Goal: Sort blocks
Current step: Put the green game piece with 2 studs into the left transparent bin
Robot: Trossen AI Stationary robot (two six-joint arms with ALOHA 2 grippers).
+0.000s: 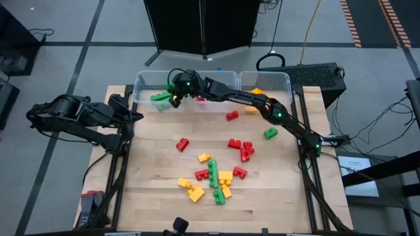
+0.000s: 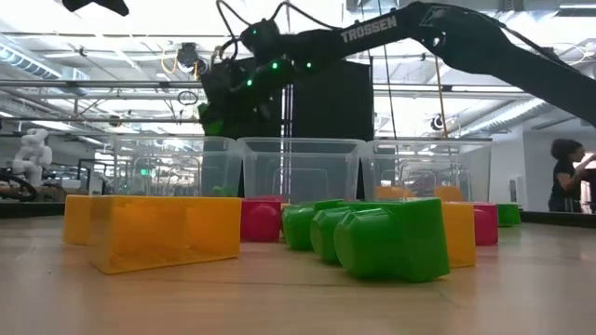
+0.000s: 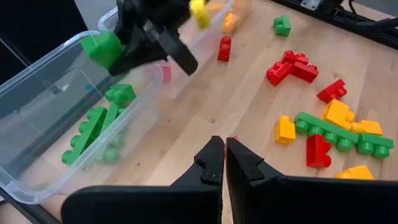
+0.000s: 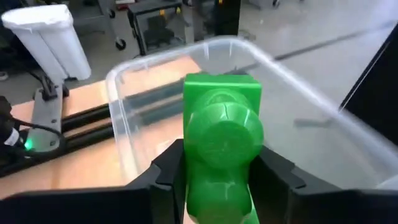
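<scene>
My right gripper (image 1: 176, 98) reaches across the far edge and hovers over the left clear bin (image 1: 141, 84), shut on a green block (image 4: 221, 134). The left wrist view also shows that green block (image 3: 102, 50) above the left bin's wall (image 3: 37, 68). Several green blocks (image 3: 93, 127) lie on the bin's floor. Red, yellow and green blocks (image 1: 213, 180) lie scattered on the table's middle and near part. My left gripper (image 3: 224, 155) is shut and waits by the table's left edge, touching nothing. My right gripper pinches the green block by its two opposite sides (image 4: 193, 155), one finger (image 4: 165, 171) on each side, with a round stud facing the wrist camera. The fingers slant down toward the bin. The block is lifted clear, above the left bin's open top.
Three clear bins stand in a row along the far edge; the right bin (image 1: 266, 82) holds yellow blocks. Loose red blocks (image 1: 241, 147) and a green one (image 1: 270, 133) lie right of centre. A person (image 2: 568, 177) stands in the room beyond the table.
</scene>
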